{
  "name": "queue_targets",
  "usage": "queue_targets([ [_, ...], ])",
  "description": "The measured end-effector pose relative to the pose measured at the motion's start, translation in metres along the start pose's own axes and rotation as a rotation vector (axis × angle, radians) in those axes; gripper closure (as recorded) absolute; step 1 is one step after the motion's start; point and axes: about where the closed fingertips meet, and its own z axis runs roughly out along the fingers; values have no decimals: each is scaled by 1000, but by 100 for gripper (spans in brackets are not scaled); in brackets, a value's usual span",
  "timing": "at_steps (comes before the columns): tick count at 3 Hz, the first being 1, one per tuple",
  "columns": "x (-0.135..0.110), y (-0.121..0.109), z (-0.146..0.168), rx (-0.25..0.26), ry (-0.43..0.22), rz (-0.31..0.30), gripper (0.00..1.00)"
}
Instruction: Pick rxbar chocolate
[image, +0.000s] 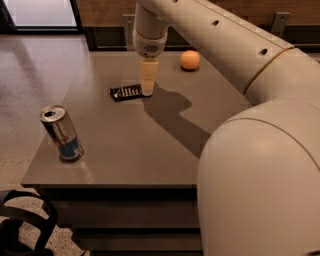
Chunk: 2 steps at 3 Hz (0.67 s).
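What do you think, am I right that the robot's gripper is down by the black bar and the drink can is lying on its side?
Not quite. The camera view shows the drink can standing upright near the front left corner of the table. The gripper is indeed down by the rxbar chocolate, at its right end.

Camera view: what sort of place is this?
Probably an office common area: polished speckled floor, wood-panelled wall, grey table. The gripper hangs at the right end of the rxbar chocolate.
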Motion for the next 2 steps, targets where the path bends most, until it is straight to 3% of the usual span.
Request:
queue_targets([
  [2,-5,6,16,-88,-40,-49,0],
])
